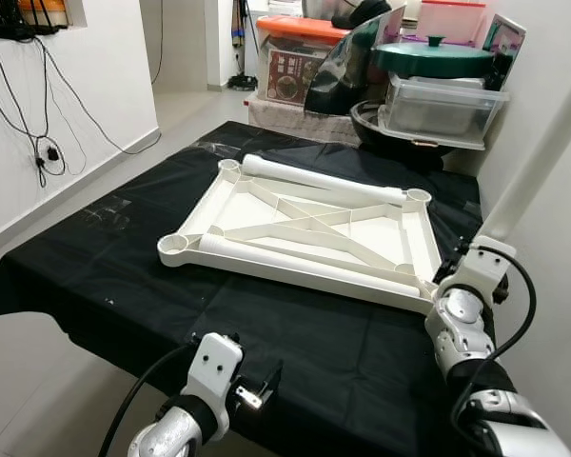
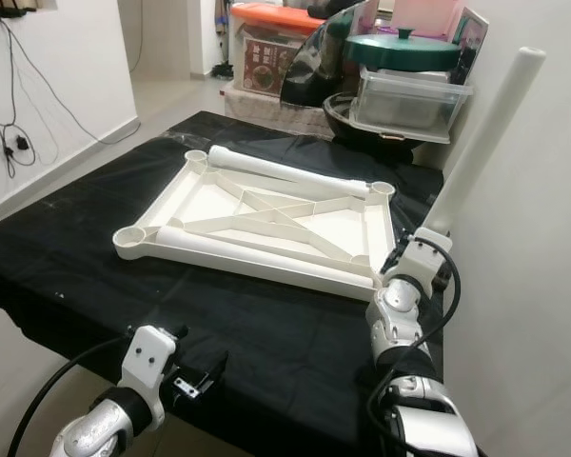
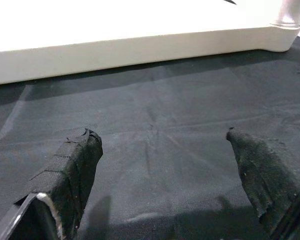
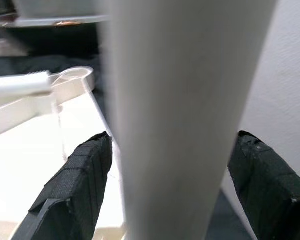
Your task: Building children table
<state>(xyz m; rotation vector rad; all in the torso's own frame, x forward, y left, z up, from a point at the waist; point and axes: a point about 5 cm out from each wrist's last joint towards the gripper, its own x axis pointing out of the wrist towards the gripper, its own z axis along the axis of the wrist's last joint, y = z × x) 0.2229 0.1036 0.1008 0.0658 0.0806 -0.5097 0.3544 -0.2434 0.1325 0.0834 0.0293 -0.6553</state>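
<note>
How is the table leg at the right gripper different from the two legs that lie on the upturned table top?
The leg at the right gripper stands raised and tilted; the far leg and the near leg lie flat on the table top. The raised leg sits between the gripper's fingers; nothing holds the lying legs. The raised leg stands at the top's right corner; the others run along its long edges. All three are white, round tubes.

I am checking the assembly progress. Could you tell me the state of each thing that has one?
tabletop: upside down on black cloth
two legs: lying loose on tabletop
third leg: raised, tilted, between right gripper fingers
left gripper: open, holds nothing
green pot: lid on
</note>
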